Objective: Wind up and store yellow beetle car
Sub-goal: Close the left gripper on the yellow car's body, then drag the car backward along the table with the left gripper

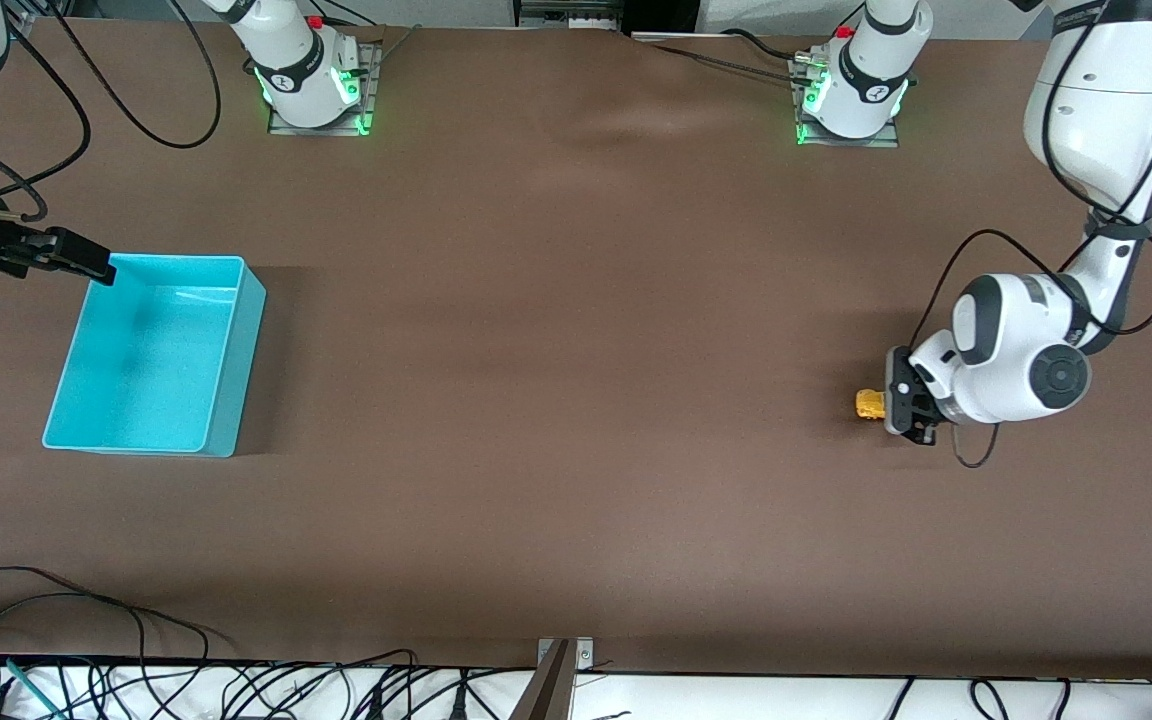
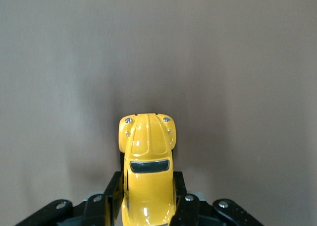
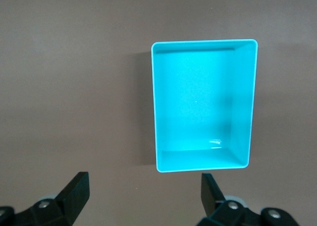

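Note:
The yellow beetle car (image 1: 869, 403) is a tiny rounded toy near the left arm's end of the table. My left gripper (image 1: 888, 403) is shut on it, low at the table surface. In the left wrist view the car (image 2: 147, 141) sits between the two black fingers (image 2: 113, 191), its nose pointing away from the hand; my left gripper (image 2: 147, 189) grips its sides. The turquoise bin (image 1: 151, 355) stands empty at the right arm's end. My right gripper (image 1: 96, 265) hangs open and empty over the bin's corner. In the right wrist view my right gripper (image 3: 144, 191) is open beside the bin (image 3: 203, 104).
The brown table (image 1: 576, 400) stretches wide between the car and the bin. Cables (image 1: 86, 690) lie along the table edge nearest the front camera. The arm bases (image 1: 311, 75) stand at the edge farthest from the front camera.

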Tool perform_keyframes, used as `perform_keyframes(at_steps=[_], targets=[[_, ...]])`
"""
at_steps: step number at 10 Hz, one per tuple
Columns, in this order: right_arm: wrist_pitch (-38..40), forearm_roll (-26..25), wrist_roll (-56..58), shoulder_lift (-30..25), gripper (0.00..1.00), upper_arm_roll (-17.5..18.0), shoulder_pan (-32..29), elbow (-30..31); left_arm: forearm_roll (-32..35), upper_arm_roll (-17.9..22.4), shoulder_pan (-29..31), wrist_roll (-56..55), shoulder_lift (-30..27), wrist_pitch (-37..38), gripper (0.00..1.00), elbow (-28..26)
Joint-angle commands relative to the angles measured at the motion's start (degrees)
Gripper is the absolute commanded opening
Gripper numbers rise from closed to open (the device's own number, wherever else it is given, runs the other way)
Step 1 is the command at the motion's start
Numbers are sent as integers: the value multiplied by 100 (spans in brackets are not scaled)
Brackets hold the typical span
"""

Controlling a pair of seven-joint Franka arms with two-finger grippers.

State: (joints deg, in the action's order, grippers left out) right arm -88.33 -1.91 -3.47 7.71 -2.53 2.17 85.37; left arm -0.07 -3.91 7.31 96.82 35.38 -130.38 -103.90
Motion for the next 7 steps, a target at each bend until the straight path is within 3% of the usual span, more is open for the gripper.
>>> perform_keyframes(at_steps=[1,7], targets=[[62,111,75,-32,100,7,-15,-12,104,-22,472,424,496,-84,15,274],[62,111,75,-32,100,7,-15,-12,333,127,1289,1067,646,-102,13,590]])
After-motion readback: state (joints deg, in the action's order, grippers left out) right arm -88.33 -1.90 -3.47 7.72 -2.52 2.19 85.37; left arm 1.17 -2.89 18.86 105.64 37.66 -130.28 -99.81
